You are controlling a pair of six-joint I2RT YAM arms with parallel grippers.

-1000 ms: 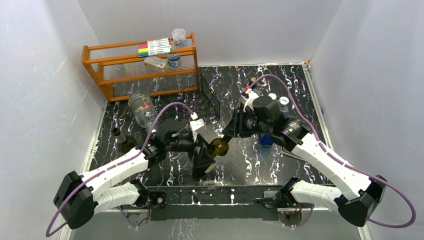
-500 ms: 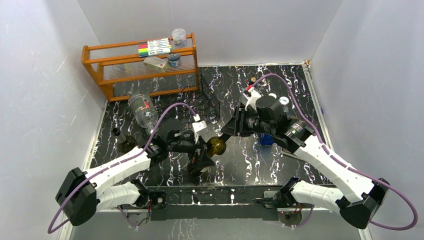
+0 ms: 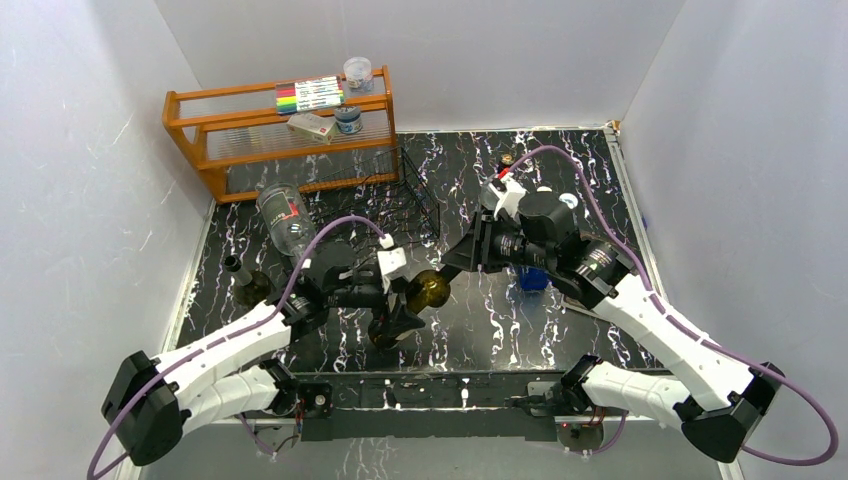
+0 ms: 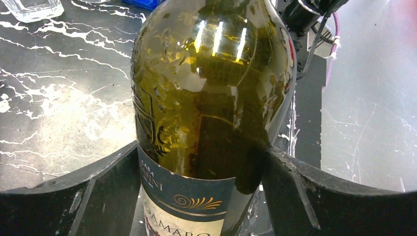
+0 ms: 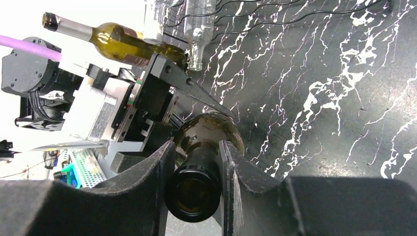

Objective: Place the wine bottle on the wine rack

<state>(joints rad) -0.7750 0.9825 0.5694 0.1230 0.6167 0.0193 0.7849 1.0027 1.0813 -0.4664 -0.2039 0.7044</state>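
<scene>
On the black marbled table, the wine bottle is held between both arms, well short of the wine rack. The right gripper clamps its neck. The left gripper is closing from wide open onto its body, so a handover appears underway.

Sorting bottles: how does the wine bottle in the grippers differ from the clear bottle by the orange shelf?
The wine bottle is olive, the clear bottle colourless. The wine bottle is gripped: right gripper at neck, left gripper around body; the clear bottle lies untouched. Both have long necks.
</scene>
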